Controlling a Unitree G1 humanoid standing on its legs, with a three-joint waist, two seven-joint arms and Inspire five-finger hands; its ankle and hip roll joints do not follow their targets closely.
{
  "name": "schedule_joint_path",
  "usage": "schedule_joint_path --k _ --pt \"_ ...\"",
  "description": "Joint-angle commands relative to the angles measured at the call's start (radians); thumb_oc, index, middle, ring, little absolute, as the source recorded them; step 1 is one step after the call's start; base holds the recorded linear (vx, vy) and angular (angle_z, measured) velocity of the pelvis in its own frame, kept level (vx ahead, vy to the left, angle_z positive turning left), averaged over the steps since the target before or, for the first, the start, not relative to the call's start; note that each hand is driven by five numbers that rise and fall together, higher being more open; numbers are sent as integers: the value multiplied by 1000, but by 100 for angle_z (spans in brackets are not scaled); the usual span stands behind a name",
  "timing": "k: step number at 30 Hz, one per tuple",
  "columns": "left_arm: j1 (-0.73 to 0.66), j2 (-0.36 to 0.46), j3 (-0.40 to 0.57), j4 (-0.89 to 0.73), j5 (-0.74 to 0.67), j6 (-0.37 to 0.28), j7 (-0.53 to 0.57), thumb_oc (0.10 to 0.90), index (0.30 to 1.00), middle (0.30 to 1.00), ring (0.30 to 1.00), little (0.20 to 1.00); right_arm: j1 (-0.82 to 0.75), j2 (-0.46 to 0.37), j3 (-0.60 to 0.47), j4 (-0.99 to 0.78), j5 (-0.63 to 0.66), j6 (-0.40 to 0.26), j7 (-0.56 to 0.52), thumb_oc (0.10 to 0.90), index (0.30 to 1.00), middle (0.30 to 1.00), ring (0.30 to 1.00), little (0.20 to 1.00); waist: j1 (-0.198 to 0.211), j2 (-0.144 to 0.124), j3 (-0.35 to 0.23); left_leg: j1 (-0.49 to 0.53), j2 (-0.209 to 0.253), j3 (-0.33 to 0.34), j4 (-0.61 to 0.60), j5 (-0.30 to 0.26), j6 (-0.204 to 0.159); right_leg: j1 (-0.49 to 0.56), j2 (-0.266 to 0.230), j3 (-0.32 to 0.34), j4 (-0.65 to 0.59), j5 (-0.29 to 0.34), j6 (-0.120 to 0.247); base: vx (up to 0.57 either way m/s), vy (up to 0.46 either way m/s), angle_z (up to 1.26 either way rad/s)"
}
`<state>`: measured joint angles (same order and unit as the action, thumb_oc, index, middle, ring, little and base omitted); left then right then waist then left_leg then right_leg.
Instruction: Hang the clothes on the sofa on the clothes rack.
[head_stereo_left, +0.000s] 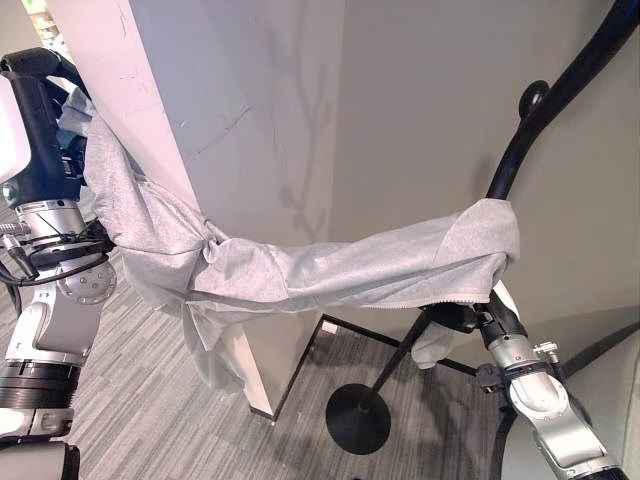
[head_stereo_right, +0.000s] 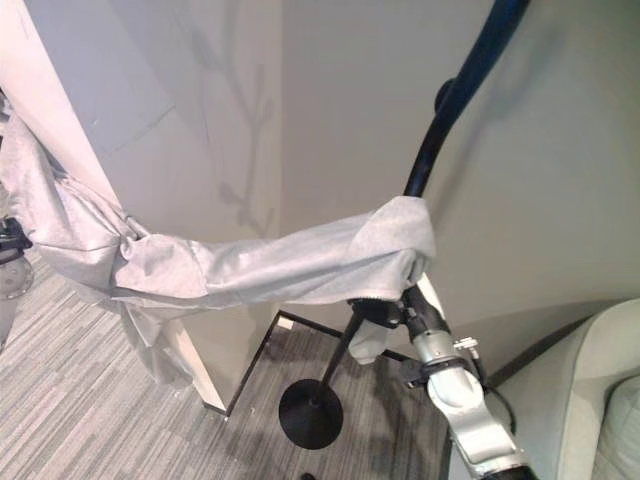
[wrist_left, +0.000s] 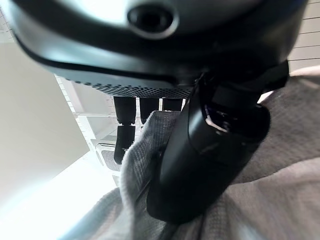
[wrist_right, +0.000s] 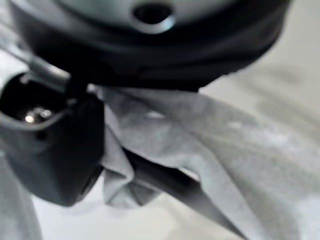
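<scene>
Between the two raised arms, a light grey garment (head_stereo_left: 330, 270) hangs stretched in mid-air, its long body spanning from the robot's left side across to the right. At the left end, the cloth is bunched around the left hand (wrist_left: 200, 165); the left wrist view shows the dark thumb pressed down into a fold of the knit fabric, with the fingers (wrist_left: 125, 135) curled behind the same fold (a pinch on the garment). Loose cloth droops below this end, in front of a white pillar (head_stereo_left: 150, 90).

At the right end, the garment is draped over the right hand (head_stereo_left: 470, 315), which sits just beside the black curved pole of the clothes rack (head_stereo_left: 560, 100). The right wrist view shows the thumb (wrist_right: 55, 145) against gathered cloth, with a dark rod-like form running just beyond it; the fingers are covered by the fabric, so whether they are closed cannot be told.

The rack's round black base (head_stereo_left: 358, 418) stands on grey striped carpet (head_stereo_left: 150, 400), near the foot of the pillar. A pale sofa (head_stereo_right: 600, 400) edge appears at the lower right of the right eye view.
</scene>
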<state>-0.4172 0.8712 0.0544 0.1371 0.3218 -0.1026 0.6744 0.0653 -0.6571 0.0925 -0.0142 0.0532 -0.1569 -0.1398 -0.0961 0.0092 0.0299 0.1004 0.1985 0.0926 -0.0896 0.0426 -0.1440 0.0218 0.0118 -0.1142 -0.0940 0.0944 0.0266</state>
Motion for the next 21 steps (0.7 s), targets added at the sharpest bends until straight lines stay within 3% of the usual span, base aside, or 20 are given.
schedule_joint_path --k 1,10,18,21 --pt "-145 -7 10 -56 68 -78 46 400 300 300 300 300 -74 -112 -209 -103 -79 -71 -179 400 300 300 300 300 -38 13 -84 61 72 44 45 -4 -31 26 -18 -4 7 -113 67 0 0 0" --pt "-146 -3 38 -83 83 -74 57 400 300 300 300 300 -86 -135 -362 -66 -162 -40 -301 400 300 300 300 300 -46 19 -91 64 68 43 49 -12 -25 28 -18 5 7 -113 70 0 0 0" --pt "-105 -13 72 -84 75 -79 53 400 300 300 300 300 -21 -89 -366 -78 -130 -55 -267 400 300 300 300 300 -53 19 -93 67 69 45 53 -15 -26 28 -16 14 7 -114 69 0 0 0" --pt "-80 -23 90 -89 67 -84 58 400 300 300 300 300 -40 -89 -358 -85 -91 -88 -251 400 300 300 300 300 -50 15 -89 67 70 48 62 -18 -27 28 -15 18 7 -113 69 0 0 0"
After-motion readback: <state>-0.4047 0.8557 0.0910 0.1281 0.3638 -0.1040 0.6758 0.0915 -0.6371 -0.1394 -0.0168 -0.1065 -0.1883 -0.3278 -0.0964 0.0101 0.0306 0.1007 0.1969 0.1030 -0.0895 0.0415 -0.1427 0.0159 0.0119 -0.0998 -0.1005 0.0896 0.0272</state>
